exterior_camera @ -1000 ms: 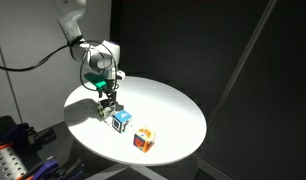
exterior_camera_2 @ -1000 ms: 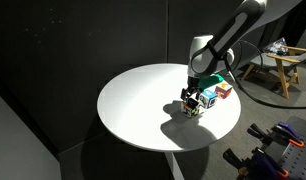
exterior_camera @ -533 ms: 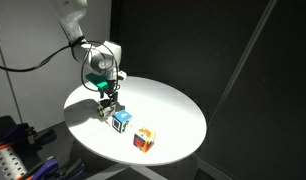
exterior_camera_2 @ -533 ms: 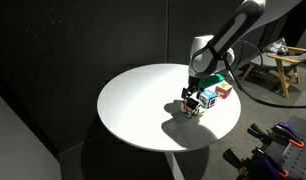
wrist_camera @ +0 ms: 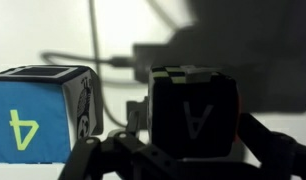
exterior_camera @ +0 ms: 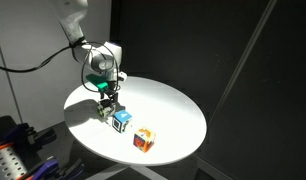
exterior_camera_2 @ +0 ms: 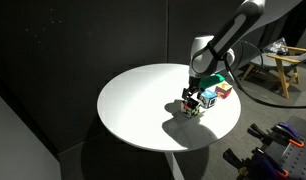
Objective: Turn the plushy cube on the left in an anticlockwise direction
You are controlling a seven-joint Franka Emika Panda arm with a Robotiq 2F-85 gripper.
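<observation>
The plushy cube (wrist_camera: 193,108) fills the middle of the wrist view, in shadow, its dark face showing a letter A and a yellow-green strip on its top edge. My gripper (wrist_camera: 196,135) has its jaws wide open. In both exterior views the gripper (exterior_camera: 106,103) (exterior_camera_2: 190,100) reaches straight down onto this cube (exterior_camera: 105,112) (exterior_camera_2: 193,109), which rests on the round white table (exterior_camera: 173,105) near its rim. The gripper hides only part of the cube in those views.
A blue-and-white cube (exterior_camera: 121,120) (exterior_camera_2: 206,97) (wrist_camera: 38,115) stands right next to the plushy cube. An orange-red and white cube (exterior_camera: 143,140) (exterior_camera_2: 223,90) sits further along the rim. A cable (wrist_camera: 93,40) loops around the arm. A wooden armchair (exterior_camera_2: 278,65) stands beyond the table.
</observation>
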